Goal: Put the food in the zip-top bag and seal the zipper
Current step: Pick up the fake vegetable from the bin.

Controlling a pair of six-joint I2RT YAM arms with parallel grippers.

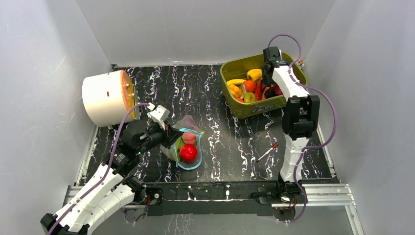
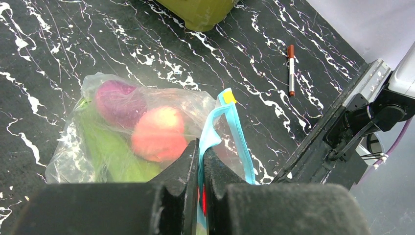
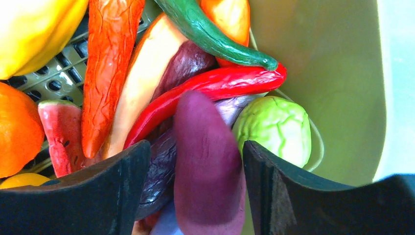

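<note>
"Zip-top bag (image 1: 187,142), where is it lying?"
"On the table (image 1: 230,147), at the near left just ahead of my left arm, well apart from the tub (image 1: 235,108). Through the plastic I see a red apple (image 2: 157,132), a purple onion (image 2: 117,102) and a green leaf (image 2: 105,152)."
"Your left gripper (image 2: 200,161)?"
"Pressed together, pinching the zipper (image 2: 218,129)."
"And the right gripper (image 3: 195,147)?"
"Spread wide inside the tub, one finger on each side of a purple food piece (image 3: 208,166), not clamping it."
</note>
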